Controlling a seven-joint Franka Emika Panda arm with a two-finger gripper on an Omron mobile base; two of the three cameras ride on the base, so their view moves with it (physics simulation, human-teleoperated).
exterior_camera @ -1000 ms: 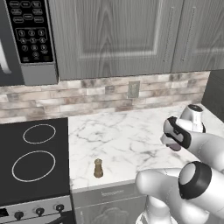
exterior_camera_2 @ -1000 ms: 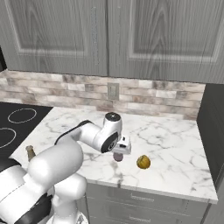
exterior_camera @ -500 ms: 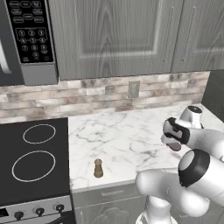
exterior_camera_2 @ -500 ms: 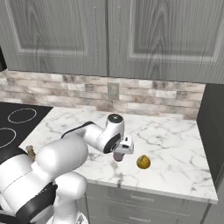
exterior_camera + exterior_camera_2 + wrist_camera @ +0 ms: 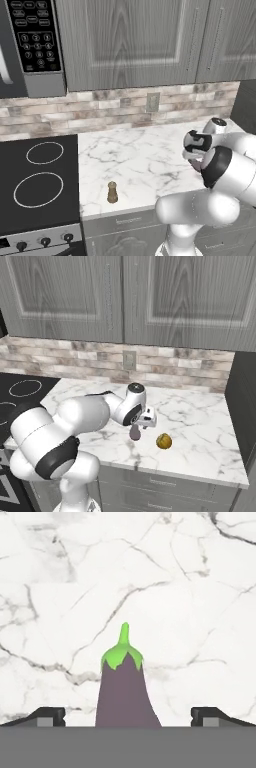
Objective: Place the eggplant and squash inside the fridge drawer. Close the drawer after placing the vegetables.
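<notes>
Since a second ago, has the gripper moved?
Yes. In the right base view, the gripper shifted right, closer to the yellow squash on the counter.

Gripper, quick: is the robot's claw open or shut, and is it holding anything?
Gripper: open, jaws wide on either side of the eggplant, not closed on it; holding nothing.

eggplant [image 5: 127,692] base (lower end) cut off

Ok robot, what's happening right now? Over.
Gripper open, jaws wide either side of the eggplant, not gripping yet. Eggplant lies on the marble counter. Squash sits beside it, not blocking.
</notes>
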